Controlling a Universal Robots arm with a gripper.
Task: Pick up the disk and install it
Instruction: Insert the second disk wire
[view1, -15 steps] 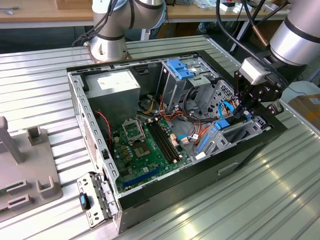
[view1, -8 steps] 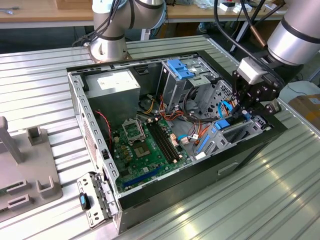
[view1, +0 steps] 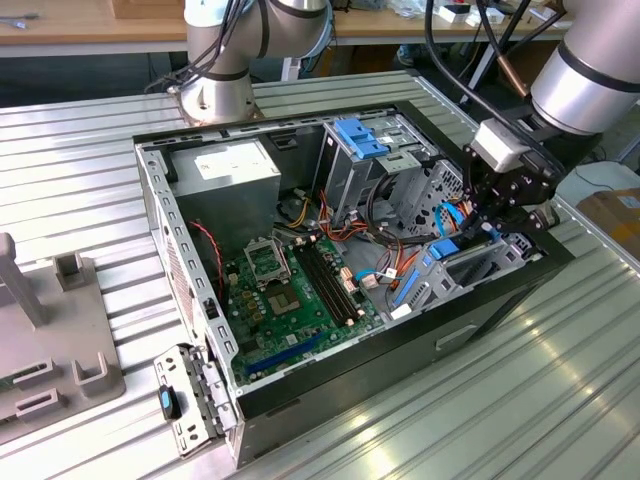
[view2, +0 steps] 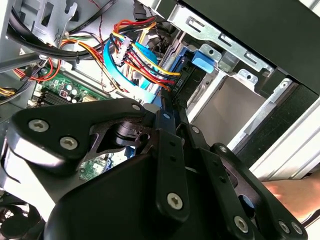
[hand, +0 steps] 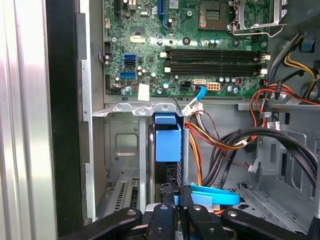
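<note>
The tool (view1: 497, 222) is seen inside the open computer case (view1: 190, 290) at the drive cage, fingers (hand: 172, 200) nearly closed on the disk (hand: 167, 150), blue-framed, standing on edge in its narrow metal bay. Little room is left: bay walls flank it, and bundled cables (hand: 220, 142) crowd one side. The green motherboard (view1: 290, 290) lies beyond.
</note>
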